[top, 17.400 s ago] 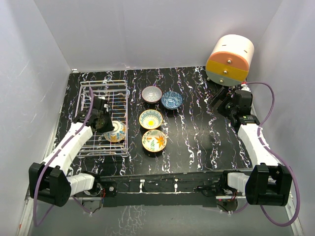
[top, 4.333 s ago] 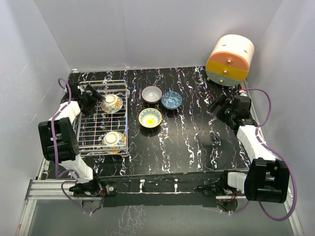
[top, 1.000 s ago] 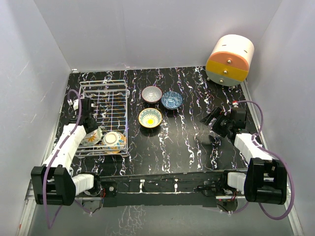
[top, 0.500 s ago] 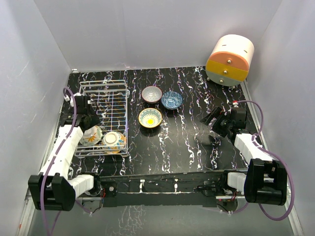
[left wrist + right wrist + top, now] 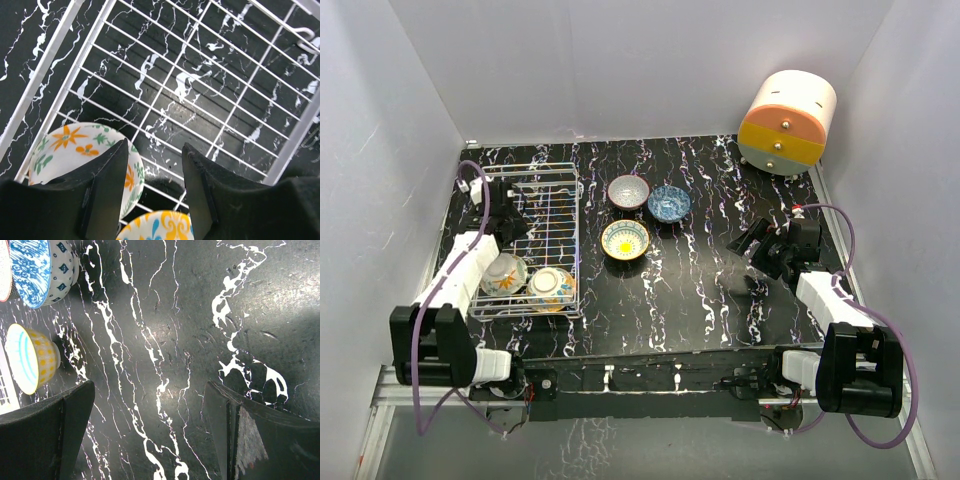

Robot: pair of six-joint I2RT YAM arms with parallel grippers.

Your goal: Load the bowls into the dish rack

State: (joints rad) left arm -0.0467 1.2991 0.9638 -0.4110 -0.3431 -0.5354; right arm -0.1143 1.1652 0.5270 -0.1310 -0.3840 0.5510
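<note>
The white wire dish rack (image 5: 490, 180) stands at the left of the table. Two bowls rest at its near end: an orange-floral one (image 5: 504, 274) (image 5: 60, 150) and a yellow-and-blue one (image 5: 552, 284) (image 5: 165, 227). My left gripper (image 5: 512, 232) (image 5: 155, 150) hovers open above the rack floor just beyond them, holding nothing. Three more bowls sit on the table: grey (image 5: 628, 191), blue (image 5: 669, 203) (image 5: 35, 270) and yellow-rimmed (image 5: 626, 240) (image 5: 27, 360). My right gripper (image 5: 750, 243) (image 5: 150, 405) is open over bare table, right of them.
A big cream, orange and yellow drum (image 5: 787, 122) stands at the back right corner. White walls close in the black marbled table (image 5: 700, 290) on three sides. The rack's far half holds only its grid bars (image 5: 200, 75).
My left gripper has opened, let go of the floral bowl at the rack's near left, and drawn back toward the rack's far end. The right arm has not moved.
</note>
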